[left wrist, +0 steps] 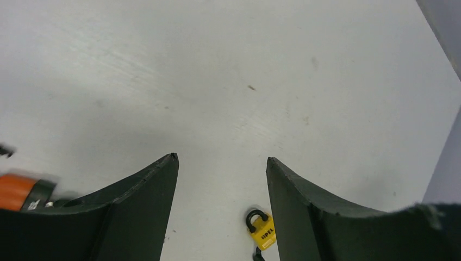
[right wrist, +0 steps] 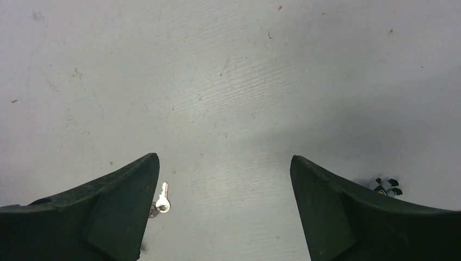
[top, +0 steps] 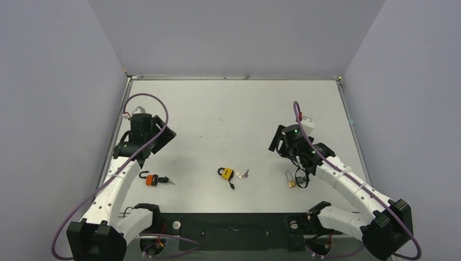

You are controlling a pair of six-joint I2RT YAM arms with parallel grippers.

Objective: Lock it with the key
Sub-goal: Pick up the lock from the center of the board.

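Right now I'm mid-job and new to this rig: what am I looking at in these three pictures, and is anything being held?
You are seeing two robot arms bolted at the table's near edge, each ending in a two-finger gripper. The wide picture comes from a fixed camera above and behind them. The other two come from cameras on the wrists, so the dark wedges there are each arm's own fingers. On the table lie an orange padlock by the left arm, a yellow padlock in the middle with a silver key beside it, and a brass padlock by the right arm. The left gripper and right gripper are open and empty.
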